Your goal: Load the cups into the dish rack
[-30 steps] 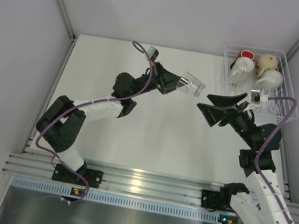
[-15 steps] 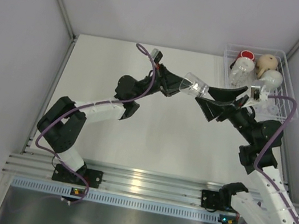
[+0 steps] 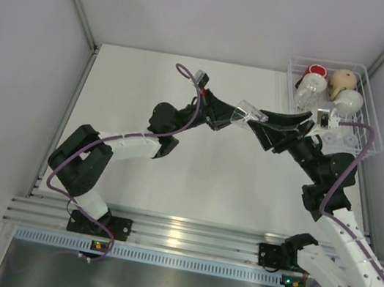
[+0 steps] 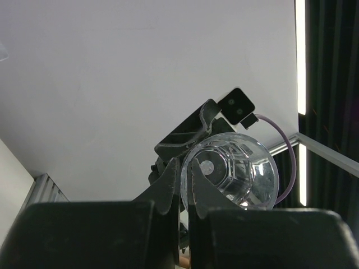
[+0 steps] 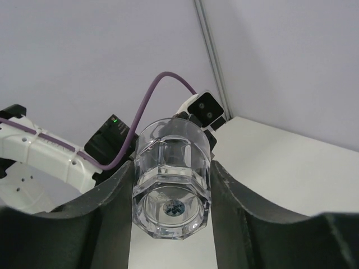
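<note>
- Left gripper (image 4: 182,178) pinched shut on the rim of a clear glass tumbler (image 4: 233,171).
- Right gripper (image 5: 171,167) partly open, fingers (image 5: 118,193) closed on the tumbler's sides.
- Tumbler lying sideways in mid-air, centre-right of the top view, between both grippers.
- Faceted thick base, round rim, see-through; outline washed out from above.
- Dish rack (image 3: 375,127) in the upper right, apart from the tumbler, near end hidden by the right arm.
- Inside: red cup (image 3: 316,72), beige mug (image 3: 343,81), white mug (image 3: 348,102), faint glass (image 3: 305,95).

White table (image 3: 208,176), the white wire dish rack (image 3: 356,143) at its far right corner
</note>
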You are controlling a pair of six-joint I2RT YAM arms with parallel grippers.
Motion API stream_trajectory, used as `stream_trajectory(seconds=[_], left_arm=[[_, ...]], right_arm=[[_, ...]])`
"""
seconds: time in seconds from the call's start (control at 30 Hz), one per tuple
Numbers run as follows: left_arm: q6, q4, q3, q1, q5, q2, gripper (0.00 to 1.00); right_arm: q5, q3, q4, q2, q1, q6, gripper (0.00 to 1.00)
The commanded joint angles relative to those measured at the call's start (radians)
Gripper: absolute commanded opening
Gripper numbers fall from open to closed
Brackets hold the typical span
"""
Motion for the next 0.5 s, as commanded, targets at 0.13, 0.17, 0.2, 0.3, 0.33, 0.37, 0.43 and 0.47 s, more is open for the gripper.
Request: stream_trajectory(seconds=[0.13,0.17,0.2,0.3,0.33,0.37,0.43,0.47], left_arm=[[0.023,0.139,0.006,-0.007,-0.023,-0.048,0.00],[0.027,0.139,0.009,-0.008,-0.021,-0.048,0.02],[0.030,0.139,0.009,-0.007,-0.021,-0.048,0.09],[0.050,0.138,0.000,-0.007,-0.015,-0.046,0.39],[0.068,0.139,-0.006,-0.007,-0.008,-0.046,0.47],[0.083,0.138,-0.010,-0.007,0.003,-0.048,0.51],[0.117,0.138,-0.014,-0.005,0.019,-0.048,0.72],[0.117,0.138,-0.023,-0.005,0.011,-0.046,0.81]], right_arm=[[-0.006,-0.052,0.126,-0.001,0.026,0.093,0.17],[-0.006,-0.055,0.126,-0.004,0.026,0.106,0.12],[-0.003,-0.058,0.123,-0.007,0.026,0.121,0.08],[0.045,-0.052,0.055,-0.029,0.026,0.130,0.00],[0.057,-0.040,0.032,-0.042,0.026,0.127,0.00],[0.081,-0.029,-0.020,-0.047,0.026,0.124,0.00],[0.136,0.018,-0.106,-0.056,0.026,0.107,0.00],[0.158,0.043,-0.221,-0.055,0.026,0.098,0.00]])
